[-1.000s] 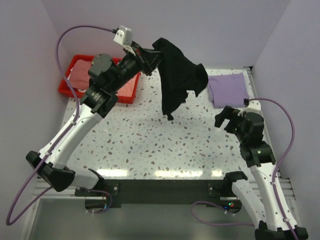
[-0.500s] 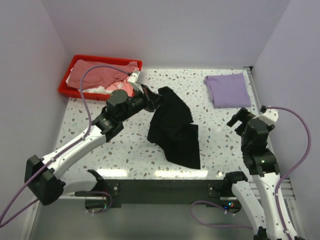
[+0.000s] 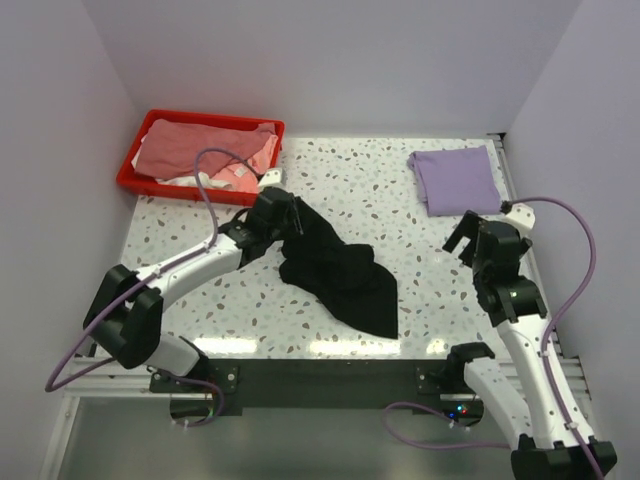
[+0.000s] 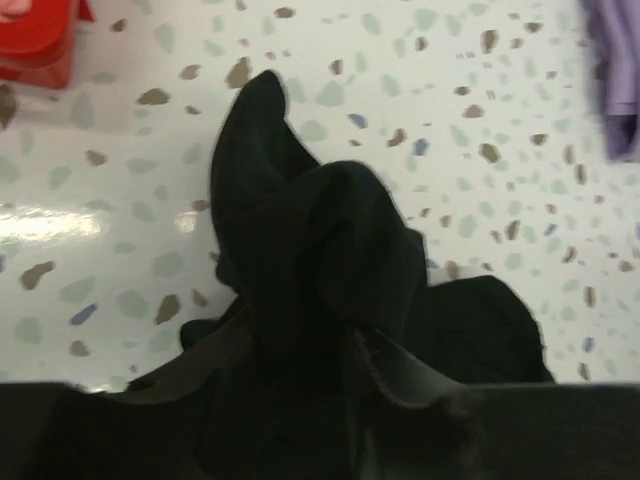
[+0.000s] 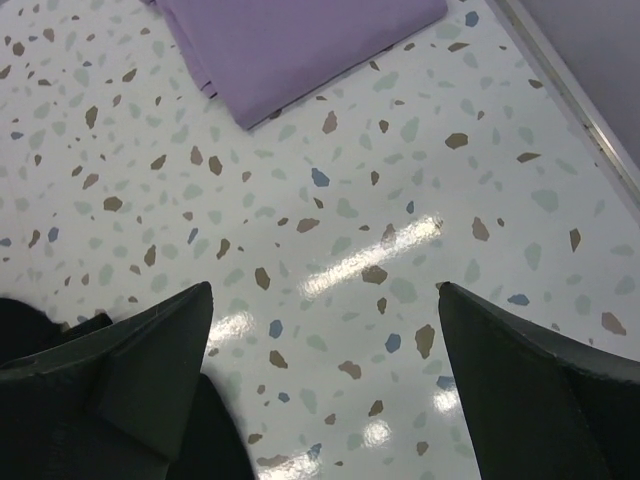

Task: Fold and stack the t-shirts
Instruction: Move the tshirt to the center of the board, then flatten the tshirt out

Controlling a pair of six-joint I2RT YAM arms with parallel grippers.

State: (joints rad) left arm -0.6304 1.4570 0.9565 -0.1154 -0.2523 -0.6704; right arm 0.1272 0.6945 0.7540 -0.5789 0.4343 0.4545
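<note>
The black t-shirt (image 3: pixel 340 275) lies crumpled on the speckled table at centre. My left gripper (image 3: pixel 291 214) is opening at its upper left end, low over the table; in the left wrist view the black t-shirt (image 4: pixel 320 250) bunches up between my fingers. A folded light purple t-shirt (image 3: pixel 456 180) lies flat at the back right and shows at the top of the right wrist view (image 5: pixel 290 45). Pink and white t-shirts (image 3: pixel 205 152) are heaped in the red bin. My right gripper (image 3: pixel 464 236) is open and empty, right of the black shirt, over bare table (image 5: pixel 325 290).
The red plastic bin (image 3: pixel 140 180) stands at the back left corner. Walls close the left, back and right sides. A metal rail (image 3: pixel 512 190) runs along the table's right edge. A purple cable loops over my left arm.
My left gripper has brought the black t-shirt down from the air onto the table and pulled it toward the near left. My right gripper has shifted slightly near the right edge.
</note>
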